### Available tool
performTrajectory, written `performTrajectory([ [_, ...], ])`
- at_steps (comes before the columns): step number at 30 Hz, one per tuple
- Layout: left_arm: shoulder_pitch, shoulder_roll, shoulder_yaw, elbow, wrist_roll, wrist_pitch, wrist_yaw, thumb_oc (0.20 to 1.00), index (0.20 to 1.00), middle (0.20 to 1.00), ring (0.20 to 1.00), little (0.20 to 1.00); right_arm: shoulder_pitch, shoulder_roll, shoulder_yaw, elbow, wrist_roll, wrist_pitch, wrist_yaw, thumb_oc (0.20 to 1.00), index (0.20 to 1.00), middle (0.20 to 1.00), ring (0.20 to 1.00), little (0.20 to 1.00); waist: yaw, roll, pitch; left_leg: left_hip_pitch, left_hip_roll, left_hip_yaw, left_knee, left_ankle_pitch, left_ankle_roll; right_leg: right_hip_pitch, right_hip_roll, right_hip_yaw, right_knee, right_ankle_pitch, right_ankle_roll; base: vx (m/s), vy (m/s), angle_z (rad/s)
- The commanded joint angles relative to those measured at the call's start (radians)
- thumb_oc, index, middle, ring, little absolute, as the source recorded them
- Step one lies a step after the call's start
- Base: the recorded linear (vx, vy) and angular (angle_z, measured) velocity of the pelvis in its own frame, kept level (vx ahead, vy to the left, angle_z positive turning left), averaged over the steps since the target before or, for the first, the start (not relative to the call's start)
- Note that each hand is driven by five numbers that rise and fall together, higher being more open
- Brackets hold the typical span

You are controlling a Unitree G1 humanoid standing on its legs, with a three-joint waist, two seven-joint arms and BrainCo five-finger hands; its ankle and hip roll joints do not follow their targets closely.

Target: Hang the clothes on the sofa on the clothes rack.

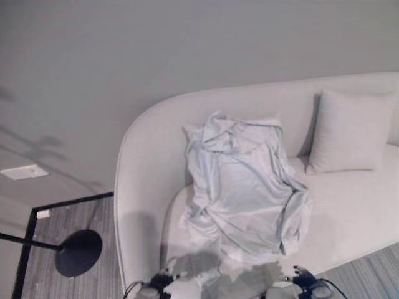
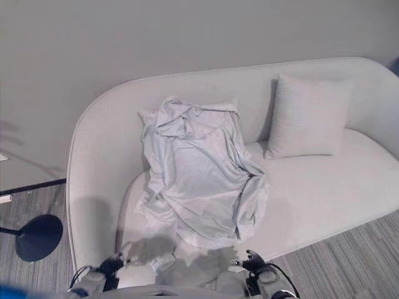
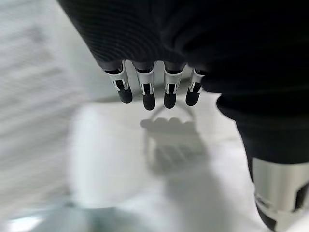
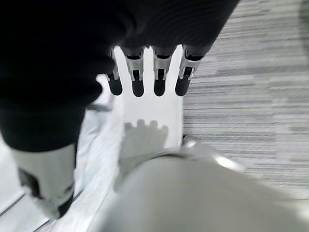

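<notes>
A pale, crumpled garment lies draped over the backrest and seat of the light sofa, towards its left end. My left hand shows at the bottom edge, low in front of the sofa and apart from the garment. In the left wrist view its fingers are straight and hold nothing. My right hand is at the bottom right, also short of the garment. Its fingers hang straight and empty over the front edge of the seat.
A pale cushion leans on the backrest to the right of the garment. A black round base with a thin pole stands on the floor left of the sofa, beside a black floor frame. Striped grey carpet lies in front.
</notes>
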Motion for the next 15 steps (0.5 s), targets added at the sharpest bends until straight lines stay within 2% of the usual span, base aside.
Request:
performTrajectory([
  [1, 0.072, 0.052, -0.021, -0.001, -0.02, -0.022, 0.004, 1.0, 1.0, 1.0, 1.0, 1.0, -0.003, -0.001, -0.001, 0.017, 0.018, -0.028, -0.004, 1.0, 1.0, 1.0, 1.0, 1.0, 0.031, -0.12, -0.044, 0.088, 0.057, 0.004, -0.017, -0.034, -0.145, -0.15, -0.117, 0.034, 0.022, -0.01, 0.061, 0.19, -0.302, 0.39],
  [3, 0.074, 0.047, -0.021, -0.017, -0.044, -0.024, 0.007, 1.0, 1.0, 1.0, 1.0, 1.0, 0.003, -0.014, -0.008, 0.026, 0.031, -0.034, -0.006, 1.0, 1.0, 1.0, 1.0, 1.0, 0.033, -0.11, -0.06, 0.07, 0.108, -0.021, -0.017, 0.016, -0.174, -0.111, -0.072, 0.01, 0.022, -0.051, 0.035, 0.18, -0.328, 0.44],
  [4, 0.073, 0.045, -0.022, -0.021, -0.051, -0.025, 0.006, 1.0, 1.0, 1.0, 1.0, 1.0, 0.004, -0.018, -0.006, 0.027, 0.034, -0.039, -0.006, 1.0, 1.0, 1.0, 1.0, 1.0, 0.036, -0.105, -0.06, 0.069, 0.125, -0.034, -0.017, 0.063, -0.182, -0.096, -0.056, 0.005, 0.022, -0.063, 0.026, 0.1, -0.196, 0.39],
  [5, 0.073, 0.045, -0.022, -0.021, -0.051, -0.025, 0.006, 1.0, 1.0, 1.0, 1.0, 1.0, 0.004, -0.018, -0.006, 0.027, 0.034, -0.039, -0.006, 1.0, 1.0, 1.0, 1.0, 1.0, 0.035, -0.104, -0.059, 0.069, 0.126, -0.035, -0.017, 0.063, -0.182, -0.095, -0.055, 0.004, 0.022, -0.063, 0.026, 0.11, -0.199, 0.23],
  [6, 0.072, 0.039, -0.022, -0.033, -0.068, -0.027, 0.004, 1.0, 1.0, 1.0, 1.0, 1.0, 0.002, -0.028, -0.006, 0.03, 0.04, -0.044, -0.008, 1.0, 1.0, 1.0, 1.0, 1.0, 0.041, -0.106, -0.057, 0.042, 0.138, -0.061, 0.038, 0.117, -0.185, -0.07, -0.043, 0.0, 0.022, -0.083, 0.014, 0.11, -0.161, 0.22],
  [7, 0.071, 0.037, -0.022, -0.034, -0.075, -0.027, 0.007, 1.0, 1.0, 1.0, 1.0, 1.0, 0.001, -0.033, -0.006, 0.031, 0.042, -0.045, -0.011, 1.0, 1.0, 1.0, 1.0, 1.0, 0.042, -0.11, -0.055, 0.025, 0.142, -0.063, 0.076, 0.143, -0.189, -0.057, -0.044, -0.007, 0.022, -0.092, 0.01, 0.14, -0.19, 0.2],
  [8, 0.069, 0.034, -0.02, -0.033, -0.081, -0.027, 0.01, 1.0, 1.0, 1.0, 1.0, 1.0, 0.001, -0.037, -0.009, 0.031, 0.042, -0.043, -0.014, 1.0, 1.0, 1.0, 1.0, 1.0, 0.043, -0.114, -0.053, 0.009, 0.147, -0.048, 0.1, 0.161, -0.187, -0.047, -0.049, -0.011, 0.022, -0.101, 0.008, 0.11, -0.114, 0.22],
  [10, 0.068, 0.031, -0.02, -0.036, -0.086, -0.027, 0.009, 1.0, 1.0, 1.0, 1.0, 1.0, 0.0, -0.04, -0.01, 0.032, 0.042, -0.041, -0.014, 1.0, 1.0, 1.0, 1.0, 1.0, 0.047, -0.12, -0.052, -0.011, 0.141, -0.027, 0.11, 0.152, -0.173, -0.037, -0.052, -0.015, 0.022, -0.113, 0.005, 0.1, -0.068, 0.19],
  [11, 0.07, 0.021, -0.028, -0.036, -0.086, -0.027, 0.007, 1.0, 1.0, 1.0, 1.0, 1.0, 0.002, -0.049, -0.014, 0.024, 0.048, -0.042, -0.017, 1.0, 1.0, 1.0, 1.0, 1.0, 0.051, -0.127, -0.056, -0.05, 0.101, -0.007, 0.081, 0.097, -0.152, -0.02, -0.058, -0.014, 0.022, -0.127, 0.006, 0.12, -0.043, 0.21],
  [12, 0.069, 0.016, -0.033, -0.033, -0.083, -0.027, 0.004, 1.0, 1.0, 1.0, 1.0, 1.0, 0.004, -0.053, -0.017, 0.018, 0.051, -0.044, -0.017, 1.0, 1.0, 1.0, 1.0, 1.0, 0.051, -0.123, -0.06, -0.08, 0.073, 0.004, 0.053, 0.096, -0.146, -0.017, -0.055, -0.013, 0.022, -0.13, 0.006, 0.15, -0.032, 0.24],
  [13, 0.068, 0.014, -0.04, -0.03, -0.081, -0.027, 0.002, 1.0, 1.0, 1.0, 1.0, 1.0, 0.007, -0.056, -0.017, 0.015, 0.053, -0.045, -0.017, 1.0, 1.0, 1.0, 1.0, 1.0, 0.055, -0.114, -0.056, -0.117, 0.04, 0.017, 0.016, 0.119, -0.142, -0.012, -0.047, -0.013, 0.022, -0.135, 0.004, 0.09, 0.041, 0.2],
  [15, 0.068, 0.011, -0.046, -0.023, -0.076, -0.025, 0.0, 1.0, 1.0, 1.0, 1.0, 1.0, -0.001, -0.062, -0.021, 0.023, 0.046, -0.042, -0.021, 1.0, 1.0, 1.0, 1.0, 1.0, 0.059, -0.1, -0.054, -0.126, 0.012, 0.026, -0.017, 0.119, -0.136, -0.004, -0.04, -0.003, 0.022, -0.143, 0.002, 0.07, 0.058, 0.08],
])
